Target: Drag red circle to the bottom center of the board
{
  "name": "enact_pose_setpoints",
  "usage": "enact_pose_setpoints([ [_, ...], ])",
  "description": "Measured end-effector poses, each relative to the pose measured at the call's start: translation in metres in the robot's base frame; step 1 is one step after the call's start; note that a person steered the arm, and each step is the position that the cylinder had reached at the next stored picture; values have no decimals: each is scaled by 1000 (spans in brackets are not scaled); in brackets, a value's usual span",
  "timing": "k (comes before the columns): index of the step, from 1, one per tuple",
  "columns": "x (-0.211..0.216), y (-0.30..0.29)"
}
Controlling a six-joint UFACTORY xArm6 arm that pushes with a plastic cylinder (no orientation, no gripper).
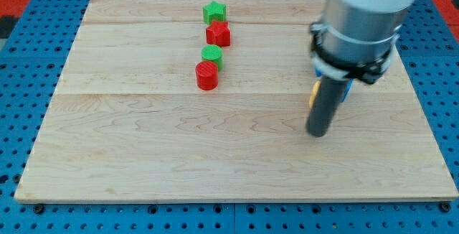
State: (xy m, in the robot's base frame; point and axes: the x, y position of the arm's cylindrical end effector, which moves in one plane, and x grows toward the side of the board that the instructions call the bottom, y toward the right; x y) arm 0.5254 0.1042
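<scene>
The red circle point(206, 75) stands on the wooden board point(179, 148), a little left of centre in the upper half. A green circle point(212, 55) touches it just above. Above those sit a red star point(219, 34) and a green star point(214, 11), in one near-vertical line. My tip point(318, 132) rests on the board at the right, far to the right of the red circle and lower. It touches no block of that line.
Blue and yellow blocks point(346, 90) lie behind the rod at the right, mostly hidden by the arm; their shapes cannot be made out. A blue pegboard point(29, 62) surrounds the board.
</scene>
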Motion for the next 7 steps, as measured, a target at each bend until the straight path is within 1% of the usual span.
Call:
enact_pose_setpoints([
  [1, 14, -48],
  [2, 13, -48],
  [3, -30, -56],
  [4, -63, -60],
  [5, -67, -78],
  [6, -70, -118],
  [7, -108, -105],
])
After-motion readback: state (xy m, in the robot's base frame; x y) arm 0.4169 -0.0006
